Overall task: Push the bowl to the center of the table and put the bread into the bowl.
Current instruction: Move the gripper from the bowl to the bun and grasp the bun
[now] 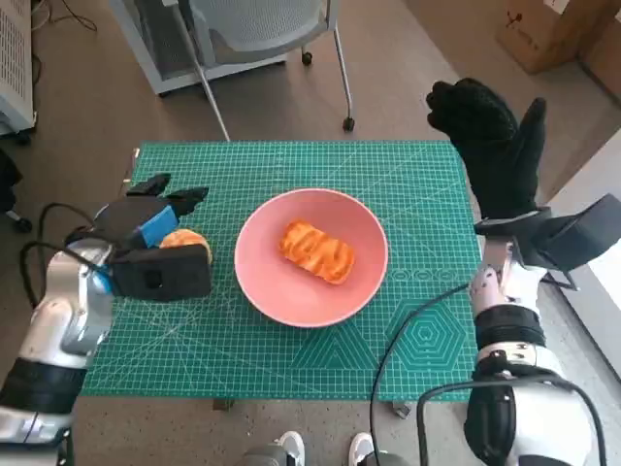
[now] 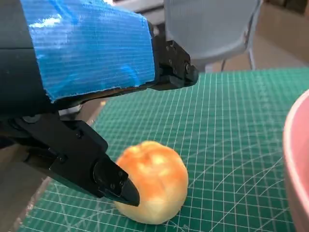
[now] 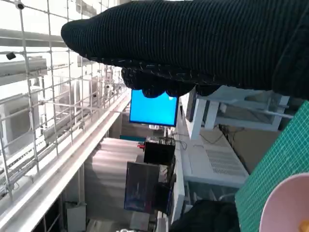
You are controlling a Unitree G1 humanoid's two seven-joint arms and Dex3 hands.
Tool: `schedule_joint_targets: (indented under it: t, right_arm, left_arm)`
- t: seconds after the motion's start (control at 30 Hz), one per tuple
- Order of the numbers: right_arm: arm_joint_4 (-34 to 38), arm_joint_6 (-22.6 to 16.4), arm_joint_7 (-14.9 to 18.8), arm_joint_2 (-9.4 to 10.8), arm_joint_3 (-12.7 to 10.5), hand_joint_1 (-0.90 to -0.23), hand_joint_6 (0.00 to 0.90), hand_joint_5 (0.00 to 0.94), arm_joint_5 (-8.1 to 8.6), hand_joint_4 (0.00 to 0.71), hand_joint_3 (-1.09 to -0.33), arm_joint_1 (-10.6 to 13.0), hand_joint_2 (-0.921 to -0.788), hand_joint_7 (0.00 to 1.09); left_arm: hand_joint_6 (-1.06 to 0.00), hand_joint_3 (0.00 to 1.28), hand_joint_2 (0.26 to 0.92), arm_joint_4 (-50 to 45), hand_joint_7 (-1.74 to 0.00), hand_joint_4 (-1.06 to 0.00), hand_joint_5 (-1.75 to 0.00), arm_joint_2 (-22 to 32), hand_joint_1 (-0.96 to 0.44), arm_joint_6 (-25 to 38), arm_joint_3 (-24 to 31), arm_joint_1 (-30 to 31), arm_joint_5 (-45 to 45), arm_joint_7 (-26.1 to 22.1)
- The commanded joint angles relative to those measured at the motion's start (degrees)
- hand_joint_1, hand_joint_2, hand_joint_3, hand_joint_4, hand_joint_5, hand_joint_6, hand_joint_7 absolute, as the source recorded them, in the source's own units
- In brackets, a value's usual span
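While the pink bowl [image 1: 311, 256] stands near the middle of the green mat [image 1: 408, 194], one bread [image 1: 317, 251] already lies inside it. This bread is oblong and golden-orange with a braided, glossy top; its long axis runs from the far left to the near right in the head view. The bowl is round, smooth and matte, with a thin rim.

A second bread, a bun [image 2: 152, 182], is round and domed, pale at the base and browned on top. It sits on the mat left of the bowl, apart from its rim, near the mat's left edge. The left hand [image 1: 150, 243] is above and around the bun. In the left wrist view one black finger [image 2: 113, 184] is in front of the bun, and the other fingers reach over it without touching. The fingers are apart, and the bun is not gripped.

The right hand [image 1: 490, 146], in its knitted glove, is raised beyond the mat's far right corner with its fingers spread, and it holds nothing.

The mat is printed with a fine grid and covers the table. Wide bare strips lie on the near side and the right side of the bowl. A grey chair [image 1: 262, 29] stands behind the far edge.
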Motion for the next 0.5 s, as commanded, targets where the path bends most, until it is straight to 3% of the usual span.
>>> schedule_joint_targets:
  t: [0.03,0.5]
  right_arm:
    - [0.11,0.34,1.0,-0.16,-0.45,-0.636,0.256,0.0,0.58,0.107,-0.771,1.44,-0.921,0.0]
    - [-0.46,-0.25,0.89,-0.42,-0.3,-0.622,0.246,0.002,0.8,0.108,-0.774,2.29,-0.921,0.0]
  left_arm:
    - [-0.28,0.01,0.714,6.29,-0.01,-0.07,0.0,-1.67,-0.06,0.53,-2.39,-3.65,1.35,1.33]
    - [-0.31,0.01,0.732,20.77,-0.01,-0.11,-0.01,-6.11,-0.08,3.43,-7.39,-8.43,2.43,4.68]
